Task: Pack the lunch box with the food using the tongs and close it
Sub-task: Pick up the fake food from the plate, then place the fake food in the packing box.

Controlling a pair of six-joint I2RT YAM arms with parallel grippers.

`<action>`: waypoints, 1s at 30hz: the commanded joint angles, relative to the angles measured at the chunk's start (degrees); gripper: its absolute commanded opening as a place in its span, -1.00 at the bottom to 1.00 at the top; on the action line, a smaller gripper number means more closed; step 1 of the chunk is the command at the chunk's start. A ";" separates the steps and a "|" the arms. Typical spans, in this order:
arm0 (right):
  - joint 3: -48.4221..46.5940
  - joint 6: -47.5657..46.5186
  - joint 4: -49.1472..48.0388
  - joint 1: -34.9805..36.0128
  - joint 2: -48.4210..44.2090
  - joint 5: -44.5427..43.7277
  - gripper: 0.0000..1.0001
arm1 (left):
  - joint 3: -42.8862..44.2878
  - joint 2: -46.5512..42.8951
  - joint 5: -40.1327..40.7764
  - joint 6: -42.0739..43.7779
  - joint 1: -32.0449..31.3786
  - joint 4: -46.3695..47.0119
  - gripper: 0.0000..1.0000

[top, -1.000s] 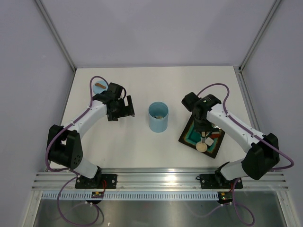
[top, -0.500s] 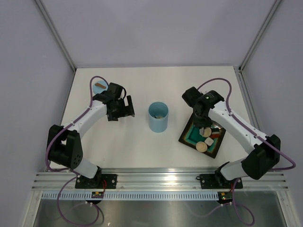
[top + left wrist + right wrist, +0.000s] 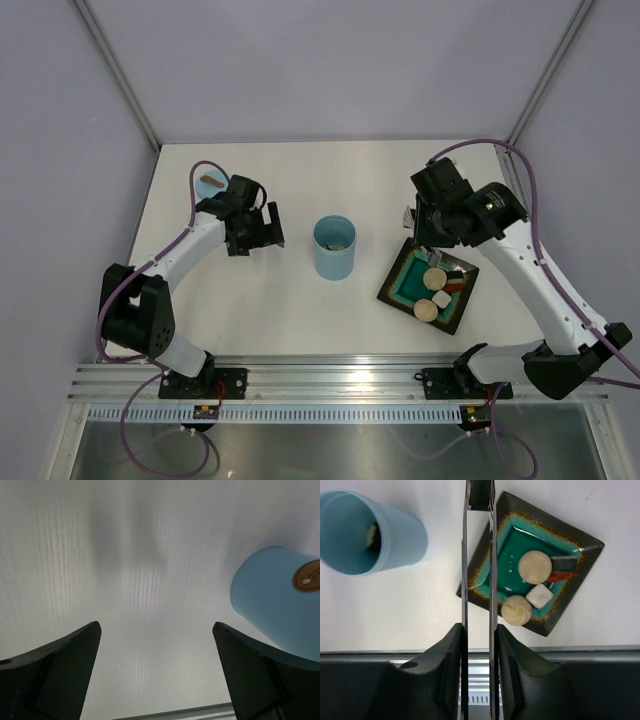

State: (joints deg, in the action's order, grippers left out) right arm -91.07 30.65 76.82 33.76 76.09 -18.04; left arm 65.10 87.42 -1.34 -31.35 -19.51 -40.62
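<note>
We see tongs point(image 3: 464, 570) squeezed, tips pinching a dark bit point(image 3: 480, 492). Lunch box point(image 3: 402, 535) left of them, plate point(image 3: 585, 545) right.

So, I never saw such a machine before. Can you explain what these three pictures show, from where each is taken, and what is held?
These are two robot arms bolted at the near edge of a table. One picture looks down from above; the other two come from a camera on each wrist. The left gripper is open and empty. The right gripper is shut on thin metal tongs. On the table stand a light blue lunch box with a food piece inside, and a dark plate carrying two round buns, a white cube and a red and dark piece. A blue disc lies far left.
</note>
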 commanded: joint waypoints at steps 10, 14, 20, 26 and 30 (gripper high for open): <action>-6.84 -5.16 -11.86 5.60 -2.36 16.19 -0.92 | 0.90 -1.81 0.73 0.68 0.26 0.46 0.98; -7.11 -5.78 -12.92 9.48 -0.51 16.46 -0.92 | 0.55 -1.90 0.99 0.42 0.26 0.54 0.98; -6.32 -6.22 -12.66 12.73 2.56 14.00 -0.89 | 0.11 -1.99 1.08 0.50 0.26 0.72 0.98; -5.61 -6.31 -12.66 13.70 4.41 13.12 -0.74 | -0.06 -2.16 1.08 0.68 0.26 0.63 0.98; -5.35 -6.22 -12.66 13.79 4.85 12.86 -0.34 | -0.15 -2.16 1.08 0.68 0.26 0.72 0.98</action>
State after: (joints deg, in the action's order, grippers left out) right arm -95.92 25.65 67.07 46.87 81.01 -3.95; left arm 65.10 87.42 -1.04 -31.33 -19.51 -40.91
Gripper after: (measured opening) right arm 0.371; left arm 0.988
